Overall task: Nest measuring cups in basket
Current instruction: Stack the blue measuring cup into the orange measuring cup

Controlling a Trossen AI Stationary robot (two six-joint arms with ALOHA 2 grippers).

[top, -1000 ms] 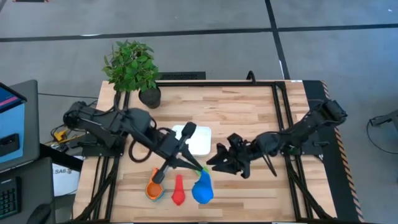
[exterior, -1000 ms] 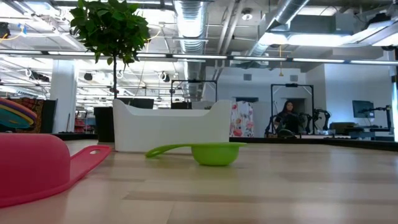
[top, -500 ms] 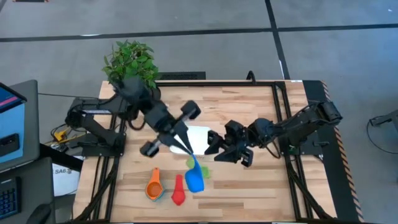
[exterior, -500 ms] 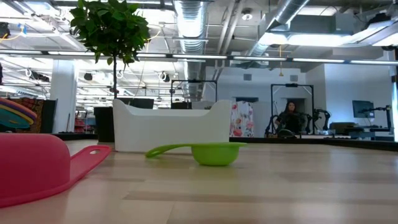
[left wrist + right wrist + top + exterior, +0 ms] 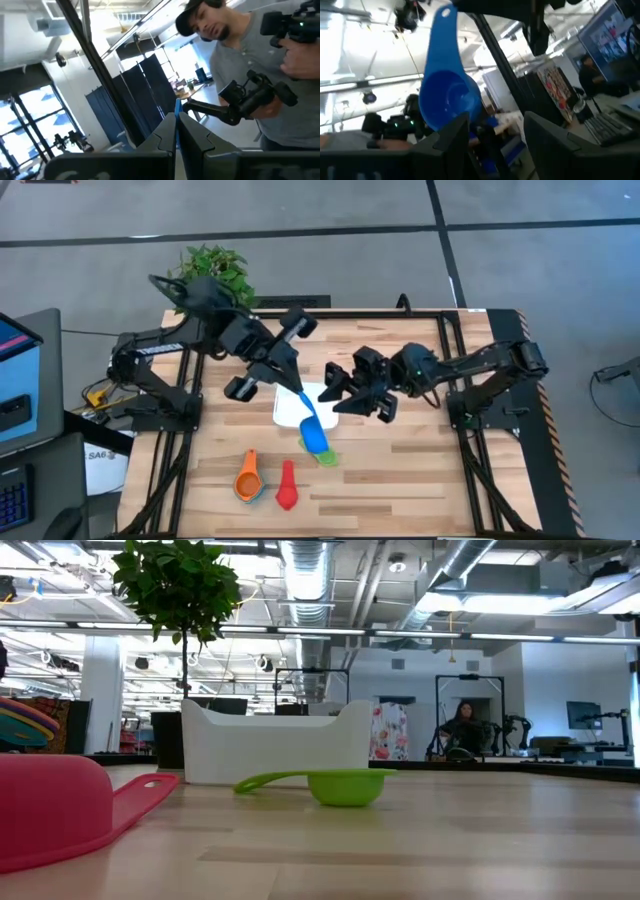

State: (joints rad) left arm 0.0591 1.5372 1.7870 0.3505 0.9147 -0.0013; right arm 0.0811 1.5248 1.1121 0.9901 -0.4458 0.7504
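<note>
My left gripper (image 5: 297, 393) is raised over the white basket (image 5: 325, 412) and shut on a blue measuring cup (image 5: 315, 440). The same cup (image 5: 447, 95) fills the right wrist view. My right gripper (image 5: 352, 405) is open beside the basket's right end, close to that cup; in its own view the gap (image 5: 492, 145) holds nothing. A green cup (image 5: 328, 456) rests on its bowl on the table in front of the basket (image 5: 275, 745), handle level (image 5: 345, 785). A red cup (image 5: 287, 485) lies mouth down near the near edge (image 5: 60, 810). An orange cup (image 5: 247, 478) lies left of it. My left gripper pinches the blue cup's flat handle near its free end (image 5: 176, 107) between its two fingers, the thin edge showing in the slit. The fingers point about level from the far left. The cup is lifted clear and hangs below them, bowl (image 5: 316, 443) lowest, over the basket's near edge.
A potted plant (image 5: 212, 272) stands at the table's far left corner. A person holding black robot-arm controllers stands beyond the table. Bare wood (image 5: 420, 470) lies on the near right.
My left gripper has risen and swung toward the far edge, carrying the blue cup from above the table near the red cup up to the basket's near edge; the cup still hangs clear. My right gripper has moved toward the far edge and slightly left, up beside the basket.
</note>
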